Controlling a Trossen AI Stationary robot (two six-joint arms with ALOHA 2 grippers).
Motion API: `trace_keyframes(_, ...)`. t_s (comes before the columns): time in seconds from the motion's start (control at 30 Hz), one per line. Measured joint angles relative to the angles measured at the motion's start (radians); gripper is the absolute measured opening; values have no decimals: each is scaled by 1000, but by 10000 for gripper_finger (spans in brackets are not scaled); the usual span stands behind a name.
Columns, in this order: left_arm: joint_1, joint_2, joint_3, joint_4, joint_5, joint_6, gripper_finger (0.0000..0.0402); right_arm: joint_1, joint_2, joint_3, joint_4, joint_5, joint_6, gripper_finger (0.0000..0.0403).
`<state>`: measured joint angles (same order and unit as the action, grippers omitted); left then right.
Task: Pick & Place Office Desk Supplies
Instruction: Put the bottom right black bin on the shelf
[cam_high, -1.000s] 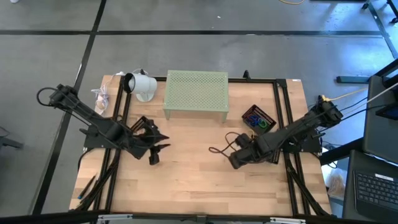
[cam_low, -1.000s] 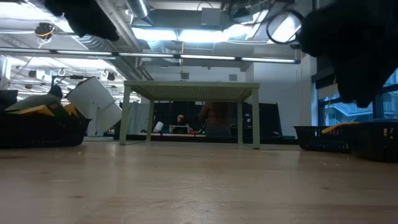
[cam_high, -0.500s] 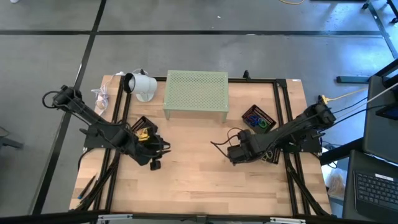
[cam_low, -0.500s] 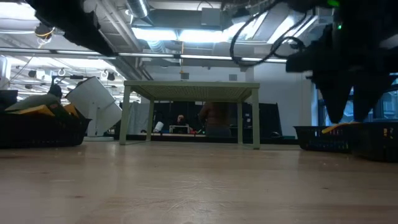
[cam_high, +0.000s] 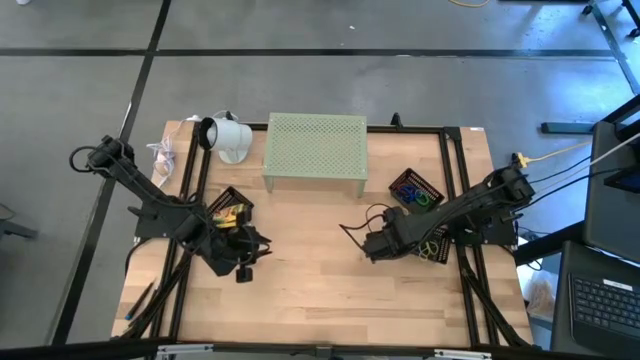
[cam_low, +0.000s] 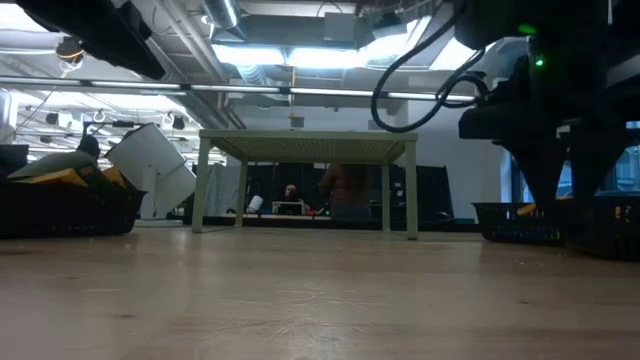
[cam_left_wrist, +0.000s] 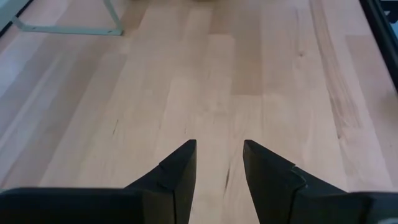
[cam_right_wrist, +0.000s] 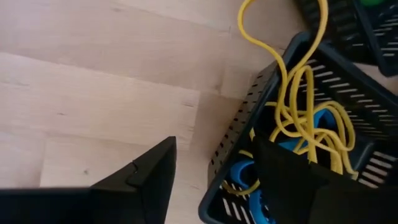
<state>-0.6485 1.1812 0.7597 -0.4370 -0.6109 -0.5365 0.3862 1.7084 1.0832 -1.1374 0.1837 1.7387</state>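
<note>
The office desk supplies lie in black mesh trays. Yellow rubber bands (cam_right_wrist: 297, 106) and blue clip rings (cam_right_wrist: 247, 175) fill the tray (cam_right_wrist: 239, 140) under my right gripper (cam_right_wrist: 214, 144). That gripper is open and points down, with one finger over the bare wood and the other over the tray's inside. Coloured rings (cam_high: 416, 192) sit in a second tray near the stand. A third tray (cam_high: 228, 207) at the left holds yellow pieces. My left gripper (cam_left_wrist: 219, 144) is open over bare wood, just toward the near edge from that tray (cam_high: 244, 264).
A pale green perforated stand (cam_high: 315, 150) stands at the middle of the far side. A white tipped cylinder (cam_high: 228, 137) lies beside it on the left. Black frame rails (cam_high: 190, 180) run along both table sides. Bare wood (cam_high: 310, 280) spans the middle and near part.
My left gripper has gone toward the table's near edge, uncovering the left tray. My right gripper has come down and rolled, so its fingers now point down by the right tray's wall.
</note>
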Motion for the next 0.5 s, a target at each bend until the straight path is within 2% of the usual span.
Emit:
trace_keyframes(0.27, -21, 0, 0, 0, -1, -1, 127, 11, 63, 0, 12, 2, 33, 189)
trace_keyframes(0.5, -25, 0, 0, 0, -3, -2, 127, 11, 77, 0, 15, 2, -20, 133)
